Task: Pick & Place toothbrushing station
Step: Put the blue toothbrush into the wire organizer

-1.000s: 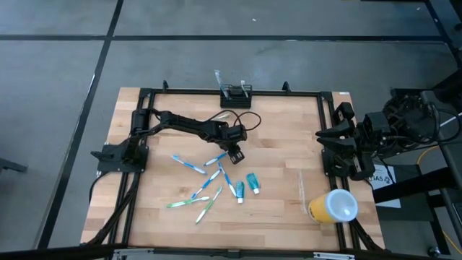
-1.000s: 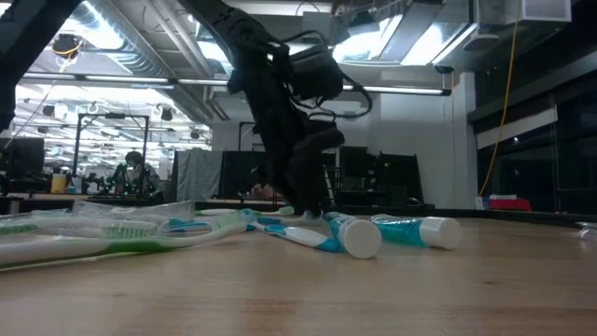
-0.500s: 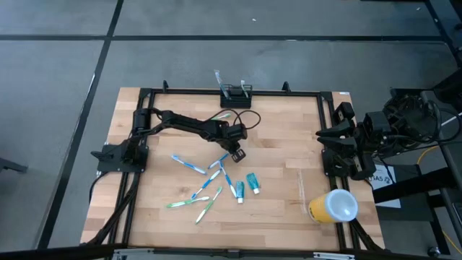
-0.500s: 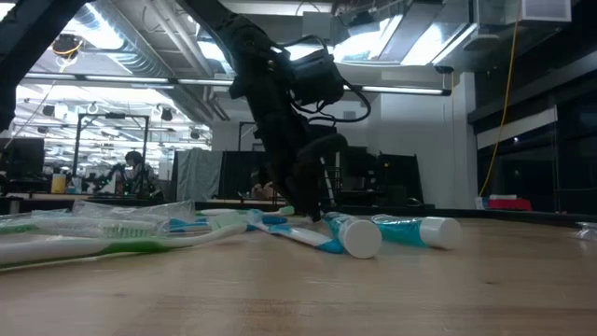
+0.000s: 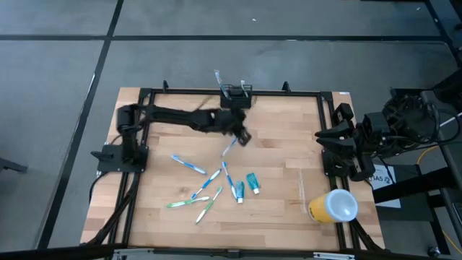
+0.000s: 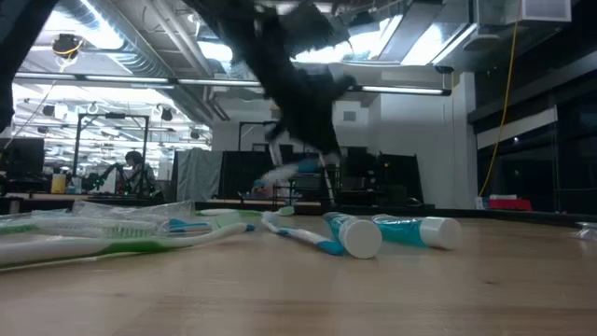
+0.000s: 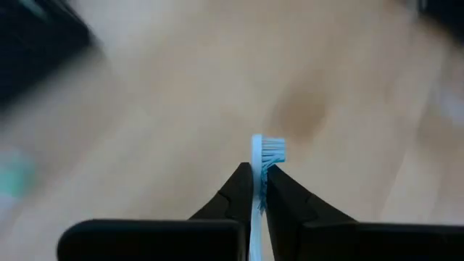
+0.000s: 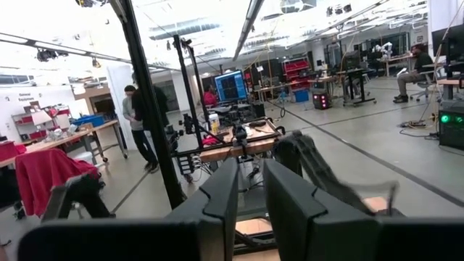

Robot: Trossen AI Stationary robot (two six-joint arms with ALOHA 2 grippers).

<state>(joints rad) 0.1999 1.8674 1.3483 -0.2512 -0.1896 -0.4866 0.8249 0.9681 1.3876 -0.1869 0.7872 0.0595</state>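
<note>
L gripper [image 7: 258, 190] clamps toothbrush [image 7: 262, 151] above table [image 5: 289, 144].

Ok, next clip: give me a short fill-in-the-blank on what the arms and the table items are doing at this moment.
1. The left gripper is shut on a ____.
2. The black mesh holder stands at the table's ____ edge in the high view.
3. The yellow cup lies on its ____ near the right arm.
4. The right gripper holds ____.

Missing words: toothbrush; far; side; nothing
</note>
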